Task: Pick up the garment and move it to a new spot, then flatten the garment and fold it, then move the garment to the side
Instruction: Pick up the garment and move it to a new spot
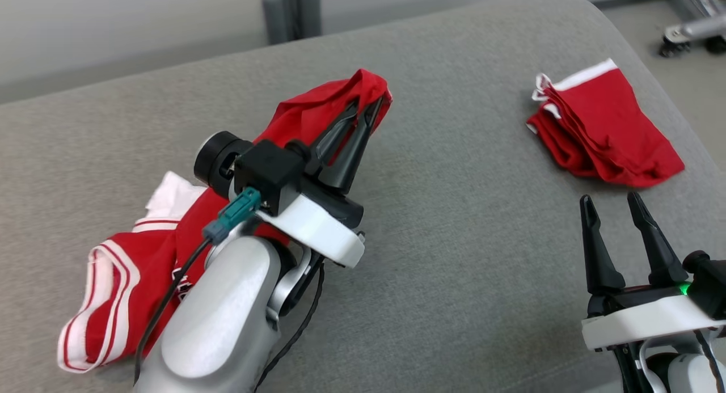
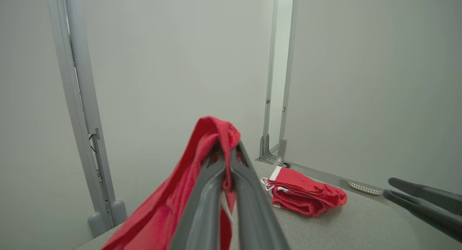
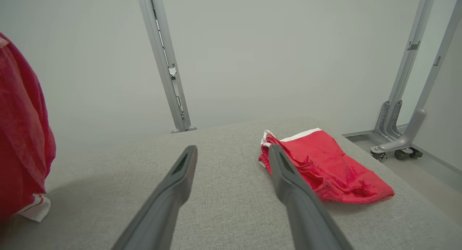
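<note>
A red garment with white trim (image 1: pixel 142 257) trails from the grey surface at the left up to my left gripper (image 1: pixel 367 105), which is shut on a bunched fold of it and holds that end raised. The left wrist view has the red cloth (image 2: pixel 169 203) draped over the closed fingers (image 2: pixel 249 192). The same garment hangs at the left edge of the right wrist view (image 3: pixel 21 141). My right gripper (image 1: pixel 611 203) stands open at the lower right, nothing between its fingers (image 3: pixel 288 174), just short of a second folded red garment (image 1: pixel 607 129).
The grey padded surface (image 1: pixel 454 223) curves down at its far and right edges. The folded red garment (image 3: pixel 325 167) lies near the right edge. Metal frame posts (image 3: pixel 166 62) and a wheeled base (image 1: pixel 689 36) stand beyond, in front of pale walls.
</note>
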### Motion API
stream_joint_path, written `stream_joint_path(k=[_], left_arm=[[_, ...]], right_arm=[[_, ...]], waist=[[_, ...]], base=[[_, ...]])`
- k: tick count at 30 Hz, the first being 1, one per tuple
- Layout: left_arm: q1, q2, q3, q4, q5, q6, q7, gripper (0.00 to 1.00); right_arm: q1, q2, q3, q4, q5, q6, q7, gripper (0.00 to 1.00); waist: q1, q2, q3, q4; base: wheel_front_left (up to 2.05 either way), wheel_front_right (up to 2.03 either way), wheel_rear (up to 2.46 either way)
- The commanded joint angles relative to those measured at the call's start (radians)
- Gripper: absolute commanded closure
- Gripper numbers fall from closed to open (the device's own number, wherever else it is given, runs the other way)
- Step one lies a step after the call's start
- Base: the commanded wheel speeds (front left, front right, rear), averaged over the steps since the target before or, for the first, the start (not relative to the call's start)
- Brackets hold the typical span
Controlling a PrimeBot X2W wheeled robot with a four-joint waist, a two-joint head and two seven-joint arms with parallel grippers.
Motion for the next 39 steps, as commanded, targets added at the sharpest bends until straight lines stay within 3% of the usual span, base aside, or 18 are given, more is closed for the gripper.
stream_joint_path(k=[1, 6, 7, 8, 9, 20, 30, 39], left_arm=[[-0.022, 0.005, 0.000, 0.026, -0.010, 0.002, -0.009, 1.00], [-0.053, -0.002, -0.008, 0.149, -0.032, 0.000, -0.020, 1.00], [-0.054, -0.001, -0.009, 0.169, -0.033, 0.000, -0.022, 0.67], [-0.052, -0.002, -0.007, 0.187, -0.035, 0.004, -0.026, 0.15], [-0.049, -0.002, -0.005, 0.201, -0.034, 0.008, -0.034, 0.00], [0.075, 0.034, 0.072, 0.187, -0.060, 0.089, -0.132, 0.00], [0.261, 0.113, 0.255, 0.089, -0.098, 0.206, -0.168, 0.00], [0.418, 0.167, 0.359, 0.024, -0.121, 0.241, -0.172, 0.00]], right_arm=[[-0.016, 0.002, 0.002, 0.008, 0.009, 0.000, -0.014, 0.00], [-0.030, 0.004, 0.006, 0.041, 0.025, 0.000, -0.047, 0.00], [-0.033, 0.005, 0.005, 0.049, 0.026, 0.000, -0.051, 0.00], [-0.035, 0.005, 0.004, 0.054, 0.026, 0.000, -0.056, 0.00], [-0.038, 0.005, 0.004, 0.059, 0.026, 0.000, -0.060, 0.00], [-0.042, 0.004, -0.009, 0.078, 0.000, 0.000, -0.054, 0.00], [-0.006, -0.012, -0.015, 0.059, -0.026, 0.000, -0.009, 0.00], [0.031, -0.022, -0.007, 0.058, -0.030, 0.000, 0.022, 0.00]], waist=[[0.0000, -0.0001, 0.063, -0.065], [0.0000, -0.0001, 0.096, -0.085], [0.0000, -0.0001, 0.099, -0.085], [0.0000, -0.0001, 0.101, -0.083], [0.0000, -0.0001, 0.102, -0.079], [0.0000, -0.0001, 0.046, 0.034], [0.0000, -0.0001, -0.033, 0.165], [0.0000, -0.0001, -0.092, 0.225]], base=[[0.00, 0.00, 0.00], [0.00, 0.00, 0.00], [0.00, 0.00, 0.00], [0.00, 0.00, 0.00], [0.00, 0.00, 0.00], [0.00, 0.00, 0.00], [0.00, 0.00, 0.00], [0.00, 0.00, 0.00]])
